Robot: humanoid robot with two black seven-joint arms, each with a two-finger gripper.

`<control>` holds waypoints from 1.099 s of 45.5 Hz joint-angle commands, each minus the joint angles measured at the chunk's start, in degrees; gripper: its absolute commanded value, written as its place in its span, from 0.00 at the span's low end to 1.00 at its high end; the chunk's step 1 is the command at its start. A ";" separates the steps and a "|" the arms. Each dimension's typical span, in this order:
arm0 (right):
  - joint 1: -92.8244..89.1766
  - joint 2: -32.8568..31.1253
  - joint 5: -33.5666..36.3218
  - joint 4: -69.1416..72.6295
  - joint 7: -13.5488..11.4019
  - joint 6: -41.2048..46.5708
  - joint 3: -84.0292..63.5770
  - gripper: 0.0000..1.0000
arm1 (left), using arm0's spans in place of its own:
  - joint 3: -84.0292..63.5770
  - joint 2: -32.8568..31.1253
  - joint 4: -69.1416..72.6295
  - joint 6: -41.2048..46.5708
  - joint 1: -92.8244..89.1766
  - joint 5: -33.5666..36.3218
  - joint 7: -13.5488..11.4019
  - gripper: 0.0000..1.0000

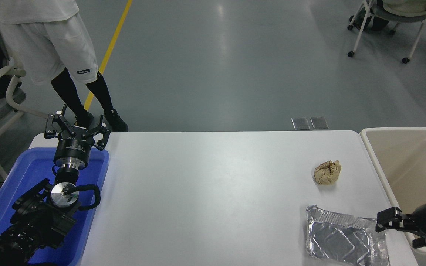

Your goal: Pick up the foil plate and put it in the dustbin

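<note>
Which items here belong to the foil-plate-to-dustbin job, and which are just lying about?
Job:
- foil plate, near right of the table
- dustbin, beside the table's right edge
- right end effector, at the plate's right rim

Lying about:
- crumpled brown paper ball
- blue tub
- left end effector, parked over the tub

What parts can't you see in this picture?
1. Head view: the foil plate's near edge is cut off by the picture's bottom.
2. The dustbin runs off the right edge, and the right gripper covers part of its rim.
3. The blue tub is partly hidden behind the parked left gripper and its arm.
4. The person is cut off at the top.
</note>
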 commanded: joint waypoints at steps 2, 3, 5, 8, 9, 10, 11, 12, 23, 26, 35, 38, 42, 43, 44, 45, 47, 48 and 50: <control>-5.04 1.72 -7.38 0.11 0.14 -4.29 5.05 1.00 | -0.01 0.00 0.00 0.01 0.00 0.00 -0.01 0.99; -5.13 1.90 -7.56 -0.07 0.05 -4.37 5.05 1.00 | -0.01 0.00 0.09 0.01 0.00 0.00 -0.01 0.99; -5.74 2.08 -7.82 -0.24 0.05 -4.90 5.05 1.00 | -0.01 0.00 0.00 0.01 0.00 0.00 -0.01 0.99; -7.06 2.43 -7.82 -0.24 0.05 -7.18 4.96 1.00 | -0.01 0.00 0.00 0.01 0.00 0.00 -0.01 0.99; -7.50 2.78 -7.82 -0.24 0.05 -8.41 4.96 1.00 | -0.01 0.00 0.00 0.01 0.00 0.00 -0.01 0.99; -8.02 3.13 -7.82 -0.24 0.05 -9.72 4.96 1.00 | -0.01 0.00 0.00 0.01 0.00 0.00 -0.01 0.99; -8.81 3.65 -7.82 -0.24 0.05 -11.04 4.96 0.99 | -0.01 0.00 0.00 0.01 0.00 0.00 -0.01 0.99; -9.60 4.09 -7.82 -0.33 0.05 -12.27 4.96 0.99 | -0.01 0.00 0.00 0.01 0.00 0.00 -0.01 0.99; -11.81 4.89 -6.51 -1.30 -0.12 -15.19 5.05 0.99 | -0.01 0.00 0.00 0.01 0.00 0.00 -0.01 0.99; -11.90 4.89 -5.81 -1.47 -0.12 -15.36 5.05 0.99 | -0.01 0.00 0.00 0.01 0.00 0.00 -0.01 0.99; -11.81 4.01 -4.92 -1.56 -0.12 -15.45 4.52 0.94 | -0.01 0.00 0.00 0.01 0.00 0.00 -0.01 0.99; -11.81 3.66 -4.92 -1.56 -0.12 -15.45 4.43 0.86 | -0.01 0.00 0.00 0.01 0.00 0.00 -0.01 0.99; -11.81 3.66 -5.01 -1.56 -0.12 -15.45 4.17 0.73 | -0.01 0.00 0.00 0.01 0.00 0.00 -0.01 0.99; -11.81 3.66 -5.01 -1.48 -0.12 -15.28 4.08 0.69 | -0.01 0.00 0.00 0.01 0.00 0.00 -0.01 0.99; -11.81 3.66 -5.01 -1.47 -0.21 -15.27 3.91 0.66 | -0.01 0.00 0.00 0.01 0.00 0.00 -0.01 0.99; -11.81 3.66 -5.01 -1.47 -0.12 -15.27 3.82 0.60 | -0.01 0.00 0.00 0.01 0.00 0.00 -0.01 0.99; -11.81 3.66 -5.01 -1.39 -0.21 -14.84 3.73 0.48 | -0.01 0.00 0.00 0.01 0.00 0.00 -0.01 0.99; -11.81 3.57 -5.01 -1.39 -0.21 -14.57 3.64 0.43 | -0.01 0.00 0.00 0.01 0.00 0.00 -0.01 0.99; -11.81 3.57 -4.93 -1.30 -0.21 -14.48 3.38 0.34 | -0.01 0.00 0.00 0.01 0.00 0.00 -0.01 0.99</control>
